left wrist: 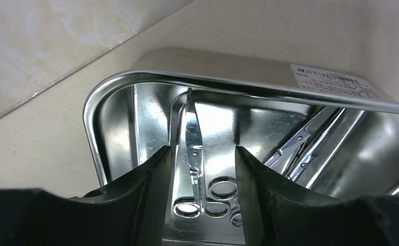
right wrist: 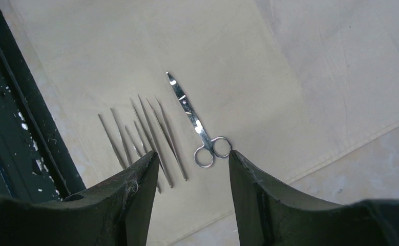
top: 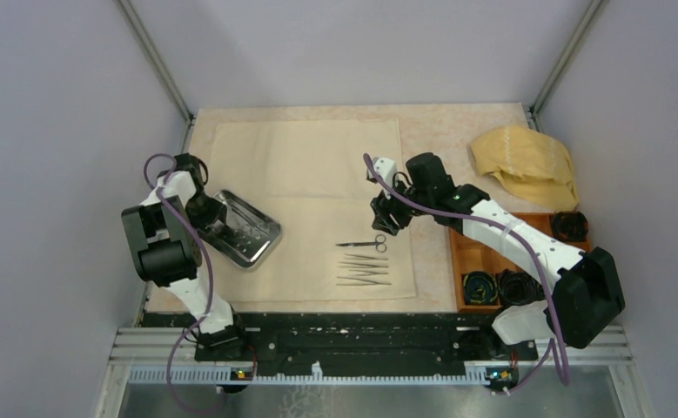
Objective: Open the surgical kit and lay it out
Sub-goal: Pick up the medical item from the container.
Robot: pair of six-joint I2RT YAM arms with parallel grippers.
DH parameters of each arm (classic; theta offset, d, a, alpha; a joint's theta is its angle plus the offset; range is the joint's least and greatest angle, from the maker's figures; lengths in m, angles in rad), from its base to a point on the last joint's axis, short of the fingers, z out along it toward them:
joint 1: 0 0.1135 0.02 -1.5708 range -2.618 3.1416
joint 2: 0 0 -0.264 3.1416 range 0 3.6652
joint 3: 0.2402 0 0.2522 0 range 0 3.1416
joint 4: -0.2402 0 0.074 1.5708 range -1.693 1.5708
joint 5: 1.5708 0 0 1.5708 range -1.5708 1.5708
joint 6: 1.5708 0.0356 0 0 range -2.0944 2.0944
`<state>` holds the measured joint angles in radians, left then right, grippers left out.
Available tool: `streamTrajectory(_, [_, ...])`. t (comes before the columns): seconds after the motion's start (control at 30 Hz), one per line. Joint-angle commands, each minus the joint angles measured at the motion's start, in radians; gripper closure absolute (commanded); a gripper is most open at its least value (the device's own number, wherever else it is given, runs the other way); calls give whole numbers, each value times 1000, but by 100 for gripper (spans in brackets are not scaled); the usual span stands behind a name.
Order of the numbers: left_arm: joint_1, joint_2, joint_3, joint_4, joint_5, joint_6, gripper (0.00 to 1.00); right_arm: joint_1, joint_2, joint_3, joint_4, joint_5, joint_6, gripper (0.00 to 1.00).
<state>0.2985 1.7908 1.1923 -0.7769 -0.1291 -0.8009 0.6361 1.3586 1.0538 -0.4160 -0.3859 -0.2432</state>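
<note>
One look down: found the cream cloth sheet (top: 309,165) spread flat. Spotted the steel tray (top: 270,225) at the sheet's left edge. Caught the left gripper (left wrist: 202,149) over it, jaws parted either side of scissors (left wrist: 193,136) lying inside, nothing gripped. Saw the right gripper (right wrist: 193,154) above the sheet's right half, jaws apart, empty. Noted other scissors (right wrist: 194,123) on the sheet's near right part, tweezers (right wrist: 151,130) closer to its front edge.
</note>
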Motion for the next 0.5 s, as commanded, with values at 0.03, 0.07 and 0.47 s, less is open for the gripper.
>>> streamTrajectory(0.03, [3,-3,38,-17,-34,-40,46,-12,-31,34,0,7,-19,47])
streamTrajectory(0.07, [3,-2,27,-18,-33,-49,46,-13,-29,36,-1,6,-20,47])
streamTrajectory(0.47, [3,40,-13,20,-24,-80,63,-13,-24,51,-12,1,-20,47])
